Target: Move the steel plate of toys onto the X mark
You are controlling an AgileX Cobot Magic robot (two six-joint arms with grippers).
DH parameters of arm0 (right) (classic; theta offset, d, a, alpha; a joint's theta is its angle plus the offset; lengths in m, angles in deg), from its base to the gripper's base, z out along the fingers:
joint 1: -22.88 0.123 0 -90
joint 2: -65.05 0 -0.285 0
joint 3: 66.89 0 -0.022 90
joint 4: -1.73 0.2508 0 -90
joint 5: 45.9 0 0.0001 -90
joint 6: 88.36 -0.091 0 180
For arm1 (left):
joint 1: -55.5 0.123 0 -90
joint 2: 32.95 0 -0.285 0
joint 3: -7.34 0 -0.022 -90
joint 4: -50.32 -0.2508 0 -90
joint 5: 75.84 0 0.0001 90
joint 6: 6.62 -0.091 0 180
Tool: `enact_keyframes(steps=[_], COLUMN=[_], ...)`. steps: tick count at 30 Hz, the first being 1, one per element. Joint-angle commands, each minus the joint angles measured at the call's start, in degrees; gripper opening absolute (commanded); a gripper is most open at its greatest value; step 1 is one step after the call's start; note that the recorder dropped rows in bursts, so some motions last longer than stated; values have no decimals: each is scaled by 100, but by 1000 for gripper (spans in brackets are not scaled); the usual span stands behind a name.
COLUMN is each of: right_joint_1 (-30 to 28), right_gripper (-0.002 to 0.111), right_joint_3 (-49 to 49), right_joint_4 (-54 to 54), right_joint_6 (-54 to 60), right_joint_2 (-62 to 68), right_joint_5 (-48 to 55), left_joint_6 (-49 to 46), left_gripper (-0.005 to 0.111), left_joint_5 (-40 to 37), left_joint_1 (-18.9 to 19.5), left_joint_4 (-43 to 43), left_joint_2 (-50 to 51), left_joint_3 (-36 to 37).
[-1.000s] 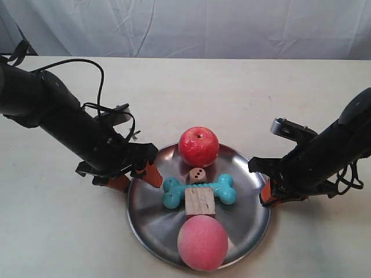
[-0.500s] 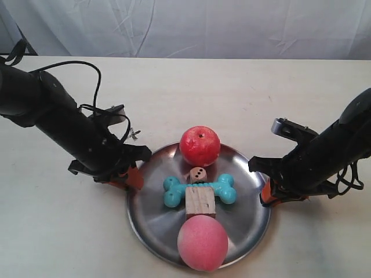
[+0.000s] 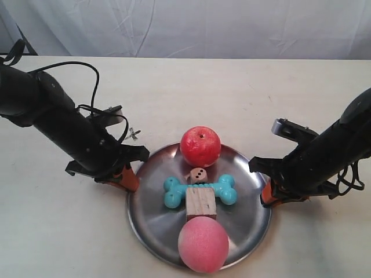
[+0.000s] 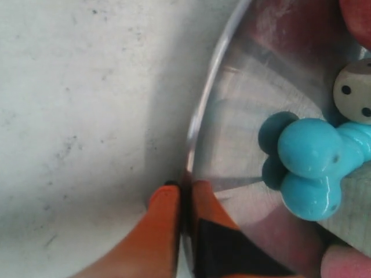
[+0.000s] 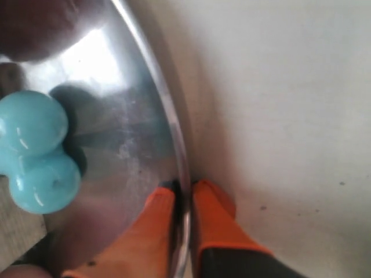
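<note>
The steel plate (image 3: 152, 215) lies on the table near the front. It carries the red apple (image 3: 200, 146), the brown die (image 3: 198, 174), the teal bone (image 3: 200, 191), the wooden cube (image 3: 200, 202) and the pink peach (image 3: 202, 244). My left gripper (image 4: 185, 194) is shut on the plate's rim (image 4: 200, 110), one orange finger inside and one outside; it is the arm at the exterior view's left (image 3: 128, 179). My right gripper (image 5: 184, 192) pinches the opposite rim (image 5: 165, 110) the same way, near the bone's end (image 5: 37, 150). The X mark (image 3: 133, 134) sits just behind the left arm.
Black cables (image 3: 87, 65) loop over the left arm. A white curtain (image 3: 185, 26) hangs behind the table's far edge. The pale tabletop (image 3: 243, 92) stretches behind the plate. The right arm's wrist bracket (image 3: 287, 127) juts out above the plate's side.
The left gripper, which stood open astride the rim with one finger over the plate, has drawn outward and shut on the rim. The right arm and the plate have held still.
</note>
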Motion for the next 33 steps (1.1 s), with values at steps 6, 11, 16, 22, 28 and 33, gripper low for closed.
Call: enact_keyframes(steps=[6, 11, 16, 22, 28, 33], right_joint_1=[37, 37, 37, 37, 37, 37], right_gripper=[-1, -1, -1, -1, -1, -1], right_joint_3=[-12, -12, -64, -331, -366, -366], right_joint_4=[329, 306, 278, 209, 186, 122], right_joint_6=[-159, -160, -160, -223, -234, -245], right_joint_2=[67, 54, -112, -235, -235, -235], right_joint_5=[912, 1049, 1055, 1271, 1351, 1446], left_joint_6=[356, 480, 844, 844, 844, 870], left_gripper=[0, 0, 0, 0, 0, 0], left_joint_5=[-931, -1173, -1116, -1126, -1388, -1623], left_joint_1=[-125, -125, -125, -125, -125, -125], left_joint_4=[514, 367, -119, -193, -295, -417], left_joint_2=[-19, -55, -152, -152, -211, -237], left_joint_3=[-17, -256, -461, -471, -678, -771])
